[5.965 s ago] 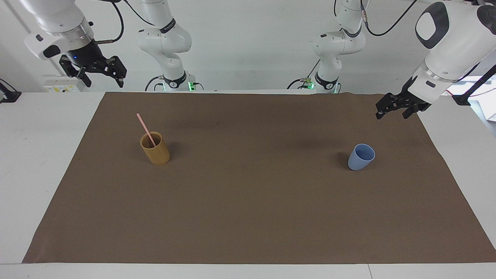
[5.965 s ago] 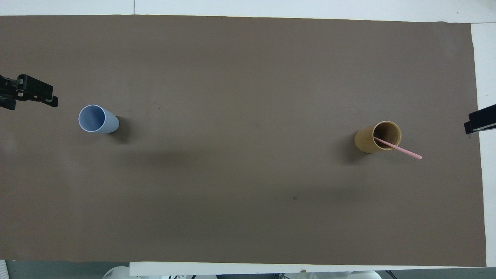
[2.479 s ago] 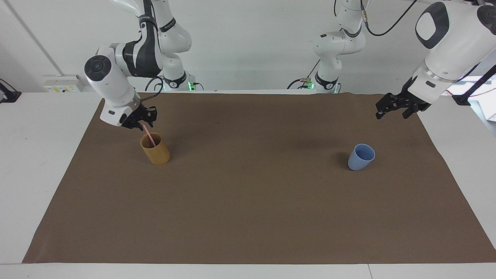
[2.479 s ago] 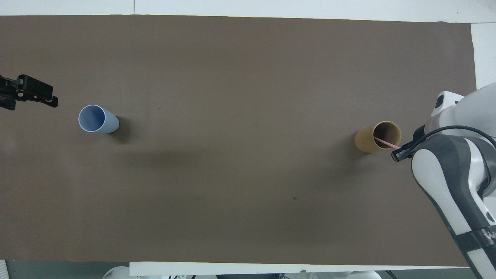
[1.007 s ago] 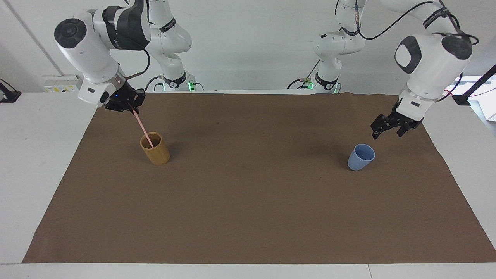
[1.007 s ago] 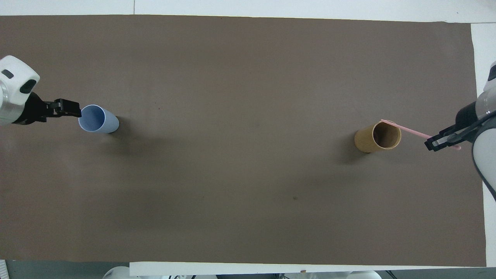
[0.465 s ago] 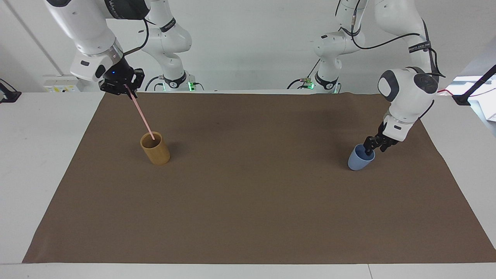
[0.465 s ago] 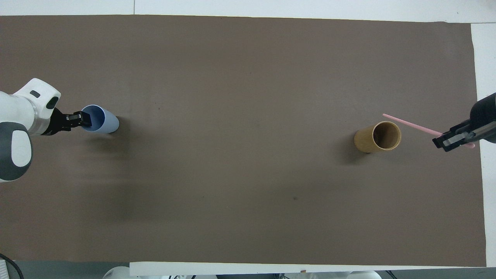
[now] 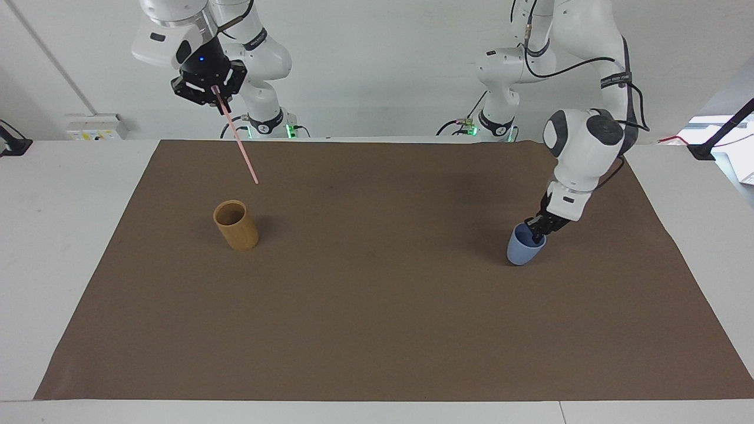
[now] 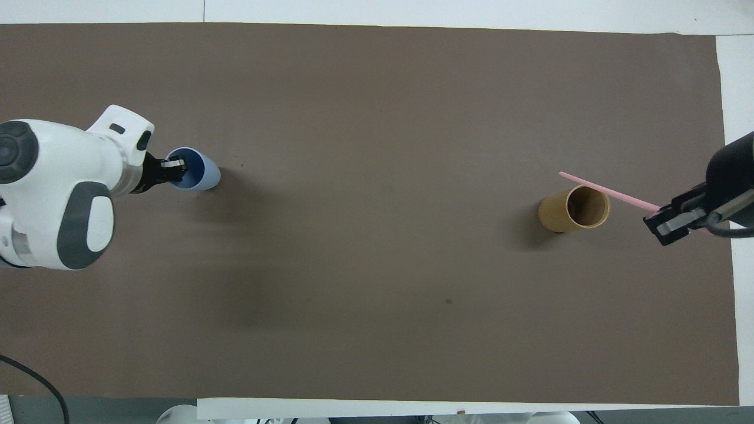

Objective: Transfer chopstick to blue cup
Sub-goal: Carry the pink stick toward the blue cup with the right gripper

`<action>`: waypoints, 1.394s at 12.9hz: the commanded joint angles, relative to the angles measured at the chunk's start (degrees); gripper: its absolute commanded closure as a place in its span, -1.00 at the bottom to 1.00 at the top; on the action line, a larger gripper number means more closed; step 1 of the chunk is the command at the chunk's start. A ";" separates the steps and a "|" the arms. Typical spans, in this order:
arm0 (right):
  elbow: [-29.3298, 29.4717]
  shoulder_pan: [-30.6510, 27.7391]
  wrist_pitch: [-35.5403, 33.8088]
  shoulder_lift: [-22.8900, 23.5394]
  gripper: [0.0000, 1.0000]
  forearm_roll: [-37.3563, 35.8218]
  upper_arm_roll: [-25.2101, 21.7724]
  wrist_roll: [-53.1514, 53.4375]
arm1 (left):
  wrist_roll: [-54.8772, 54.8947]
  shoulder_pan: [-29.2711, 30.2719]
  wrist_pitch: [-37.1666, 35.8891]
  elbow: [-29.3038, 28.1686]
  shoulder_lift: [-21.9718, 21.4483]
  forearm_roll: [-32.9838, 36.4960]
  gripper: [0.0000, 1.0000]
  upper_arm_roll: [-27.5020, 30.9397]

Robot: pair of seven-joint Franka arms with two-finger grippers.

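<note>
Right gripper [image 9: 215, 89]: raised high over the right arm's end of the brown mat [image 9: 377, 330], fingers closed on the upper end of the chopstick.
Chopstick [image 9: 238, 138]: a thin pale pink stick that hangs slanted from the right gripper, fully in the air; its lower tip is above the mat, clear of the bamboo cup and not touching it.
Bamboo cup [image 9: 235, 225]: a tan cylinder that stands upright on the mat at the right arm's end, mouth open, nothing in it.
Left gripper [image 9: 536, 229]: low at the blue cup, fingers closed on the cup's rim, it seems one finger inside and one outside, though the fingertips are hard to separate.
Blue cup [image 9: 523, 247]: a small light-blue cup on the mat at the left arm's end, leaning a little; whether its base rests fully on the mat I cannot tell.
Distance between cups: well apart, each toward its own end of the mat.
</note>
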 commanded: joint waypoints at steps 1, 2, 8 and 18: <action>5.29 -0.54 -2.94 2.78 1.00 1.02 2.13 3.18 | -12.53 -11.19 -3.34 2.22 0.62 0.77 1.00 0.69; 5.21 -0.72 -2.94 2.43 1.00 2.77 2.57 5.20 | -16.14 -14.88 -3.34 1.96 0.88 0.77 1.00 0.60; -3.55 -1.60 0.73 -1.95 1.00 7.27 2.22 11.19 | -18.91 -18.35 -2.37 3.79 3.35 0.95 -1.00 0.77; -19.31 10.84 25.41 -6.81 1.00 25.37 3.72 45.76 | 30.09 13.09 -39.29 27.18 -3.60 4.98 -1.00 1.74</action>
